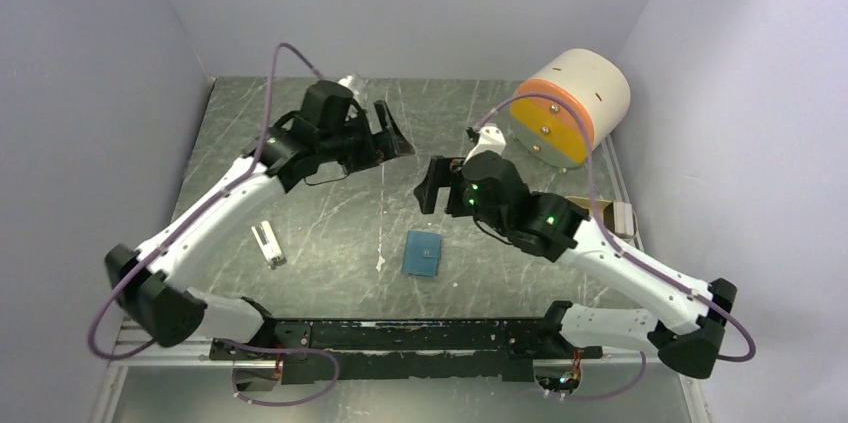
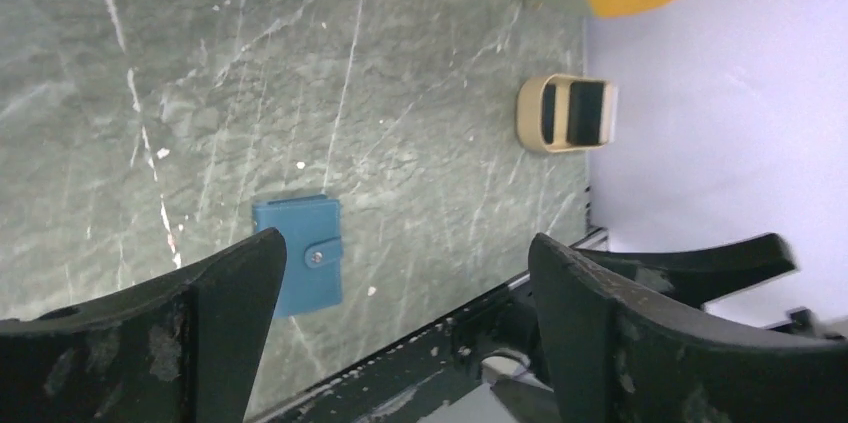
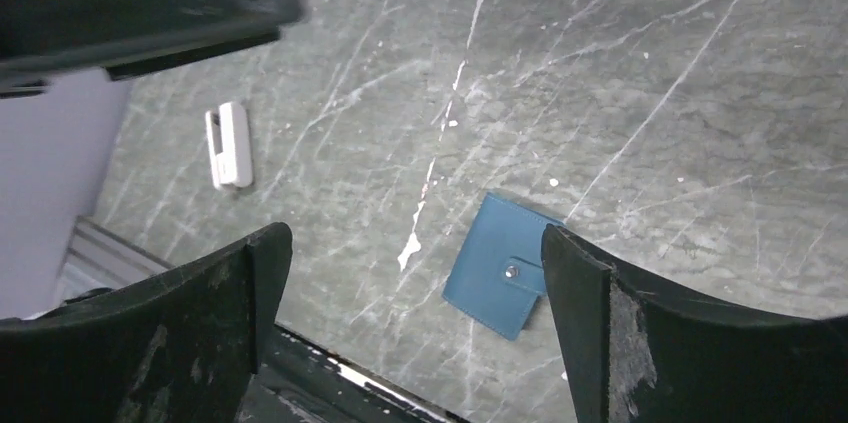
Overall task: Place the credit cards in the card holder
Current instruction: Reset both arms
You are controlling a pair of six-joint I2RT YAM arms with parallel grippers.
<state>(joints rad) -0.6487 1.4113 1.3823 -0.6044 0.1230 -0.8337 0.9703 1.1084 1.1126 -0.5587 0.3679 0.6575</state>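
Marbled green tabletop (image 1: 330, 213) carries the card holder (image 1: 424, 254), flat and snapped closed at front centre. The credit cards (image 2: 588, 111) are not in view. Left hand (image 1: 385, 138) and right hand (image 1: 432, 186) hover empty, spread apart; advised: pin the holder with one hand and unsnap it with the other.

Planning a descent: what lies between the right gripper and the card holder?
Only bare table separates right gripper and card holder, seen in right wrist view.
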